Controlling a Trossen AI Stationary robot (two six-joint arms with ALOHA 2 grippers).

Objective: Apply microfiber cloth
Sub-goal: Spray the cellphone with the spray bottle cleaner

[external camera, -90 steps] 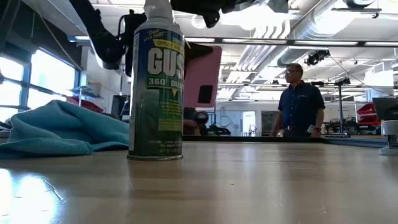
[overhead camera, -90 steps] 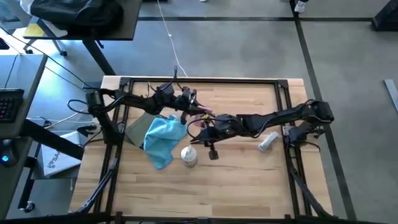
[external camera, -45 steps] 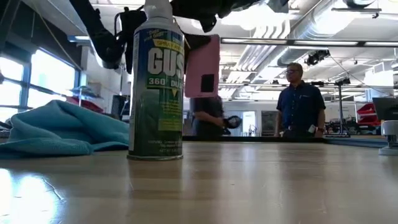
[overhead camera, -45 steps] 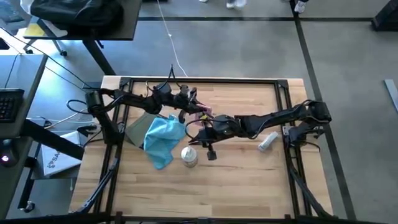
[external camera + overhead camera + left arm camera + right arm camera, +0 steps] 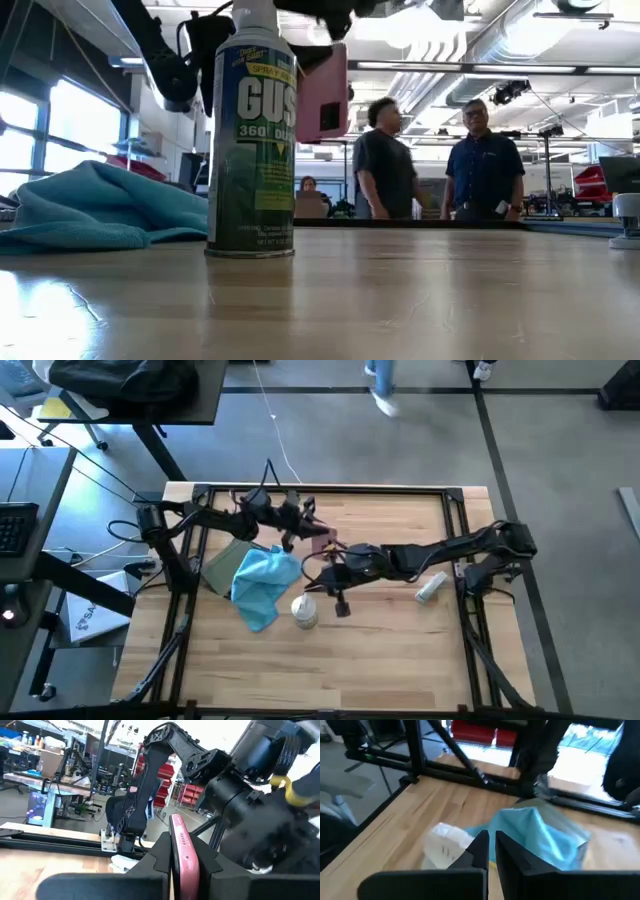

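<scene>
While left fingers (image 5: 161, 860) clench pink phone (image 5: 179, 845), drawn back, right fingers (image 5: 480, 852) closed, cloth (image 5: 262, 582) unmoved.

Soft, matt turquoise microfiber cloth (image 5: 262, 582) on a smooth, lightly glossy wooden table (image 5: 400, 650); glossy printed spray can (image 5: 250, 140).

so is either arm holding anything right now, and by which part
The left end effector is shut on a pink phone, gripping its upper part so it hangs down. The right end effector holds nothing, above the microfiber cloth.
</scene>
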